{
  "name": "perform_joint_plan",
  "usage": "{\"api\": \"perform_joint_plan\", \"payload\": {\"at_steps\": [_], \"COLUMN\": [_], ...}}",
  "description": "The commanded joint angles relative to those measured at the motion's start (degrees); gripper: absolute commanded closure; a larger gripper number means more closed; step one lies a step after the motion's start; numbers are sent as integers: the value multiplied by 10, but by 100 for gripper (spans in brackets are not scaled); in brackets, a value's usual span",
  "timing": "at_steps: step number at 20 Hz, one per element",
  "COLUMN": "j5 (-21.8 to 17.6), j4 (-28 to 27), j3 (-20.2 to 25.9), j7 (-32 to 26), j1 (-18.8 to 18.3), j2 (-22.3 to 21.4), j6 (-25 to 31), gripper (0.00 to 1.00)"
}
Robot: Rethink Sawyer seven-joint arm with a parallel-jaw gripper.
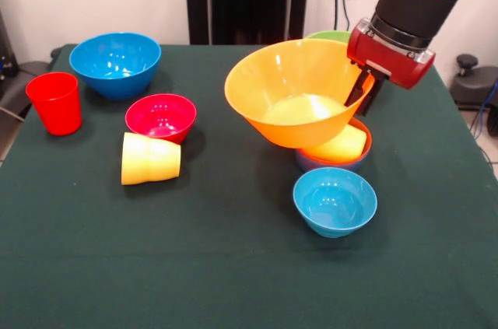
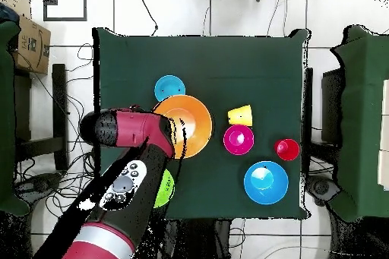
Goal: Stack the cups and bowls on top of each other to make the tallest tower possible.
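Note:
My gripper (image 1: 363, 86) is shut on the right rim of the large yellow-orange bowl (image 1: 292, 92), which hangs tilted with its mouth toward the camera. Under its base sits a small pile: an orange-red bowl (image 1: 359, 142) nested in a blue bowl (image 1: 331, 164), with a yellow cup (image 1: 342, 145) lying in it. I cannot tell whether the large bowl touches the pile. In the overhead view the large bowl (image 2: 190, 123) covers this pile, with the gripper (image 2: 169, 136) at its edge.
A light-blue bowl (image 1: 334, 201) stands in front of the pile. To the left are a crimson bowl (image 1: 161, 117), a yellow cup (image 1: 150, 159) on its side, an upright red cup (image 1: 54, 102) and a medium blue bowl (image 1: 115, 63). A lime green bowl (image 1: 331, 35) peeks out behind.

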Motion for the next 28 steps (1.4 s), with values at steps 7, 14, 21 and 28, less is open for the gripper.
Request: {"api": "perform_joint_plan", "payload": {"at_steps": [7, 14, 21, 28], "j5": [63, 78, 107, 134], "j4": [-50, -66, -96, -98], "j3": [23, 8, -22, -31], "j7": [165, 168, 199, 201], "j1": [39, 50, 74, 87], "j2": [68, 84, 128, 138], "j6": [-10, -1, 3, 5], "gripper": [100, 100, 100, 100]}}
